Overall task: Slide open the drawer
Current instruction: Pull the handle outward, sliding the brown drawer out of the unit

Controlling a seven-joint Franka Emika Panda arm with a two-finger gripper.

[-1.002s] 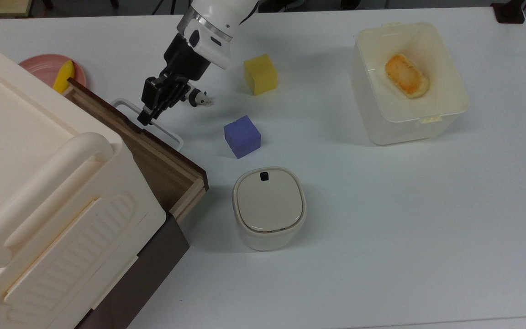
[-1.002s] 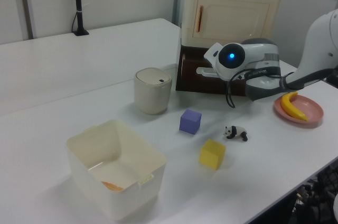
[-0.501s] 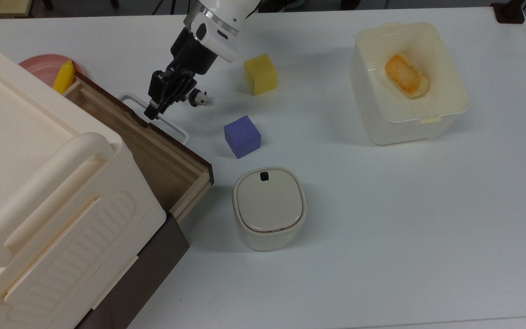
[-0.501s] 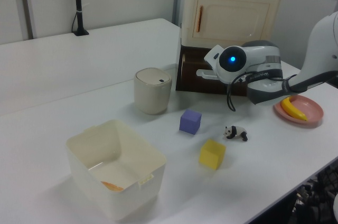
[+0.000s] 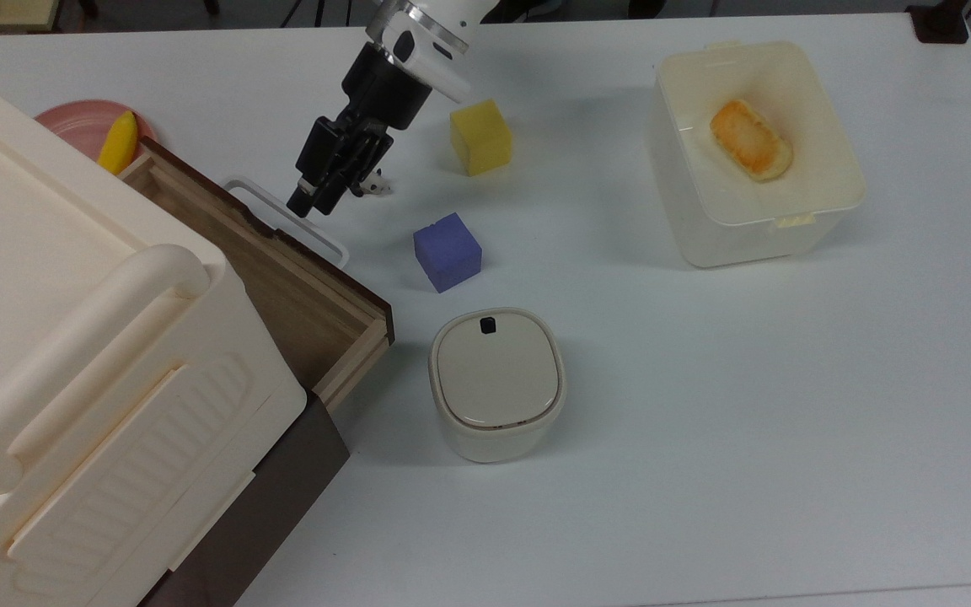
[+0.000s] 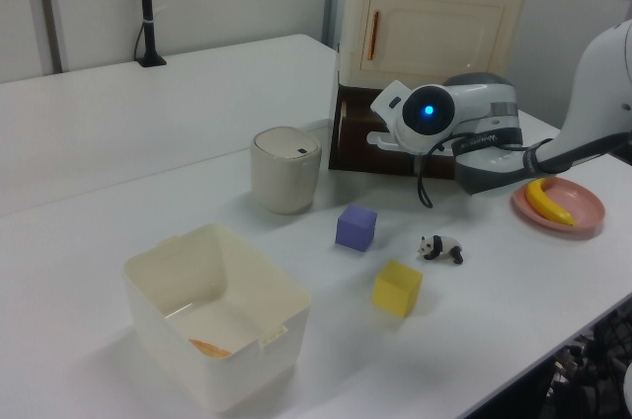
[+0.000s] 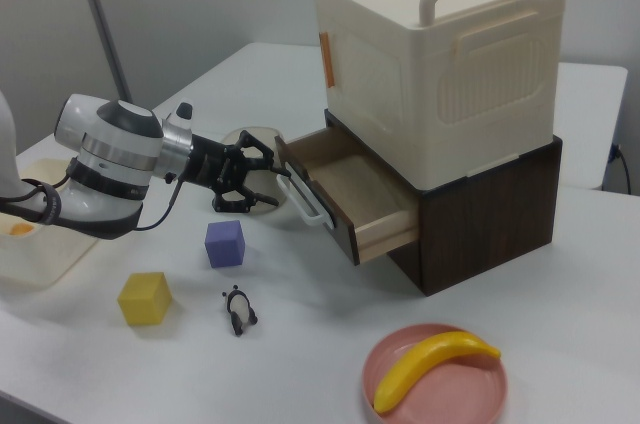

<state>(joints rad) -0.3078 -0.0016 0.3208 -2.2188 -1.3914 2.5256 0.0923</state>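
The drawer (image 5: 283, 287) (image 7: 350, 189) stands pulled partway out from under the cream cabinet (image 5: 72, 354), showing its wood-grain floor and dark brown front. Its thin white loop handle (image 5: 321, 243) (image 7: 308, 202) sticks out toward the table's middle. My gripper (image 5: 300, 205) (image 7: 278, 176) hovers just off the handle's outer bar, on the top view's right of it. Its fingers are spread open and hold nothing. In the left view the arm's wrist (image 6: 427, 115) covers most of the drawer front.
A purple cube (image 5: 447, 251), a yellow cube (image 5: 480, 136) and a small panda toy (image 7: 238, 310) lie close to the gripper. A lidded cream pot (image 5: 496, 379) stands by the drawer's corner. A white tub (image 5: 823, 215) holds bread. A pink plate (image 5: 72, 122) carries a banana.
The drawer slid further out a second ago, then stopped. Over the last half second my gripper came off the handle and drew back toward the top view's right.
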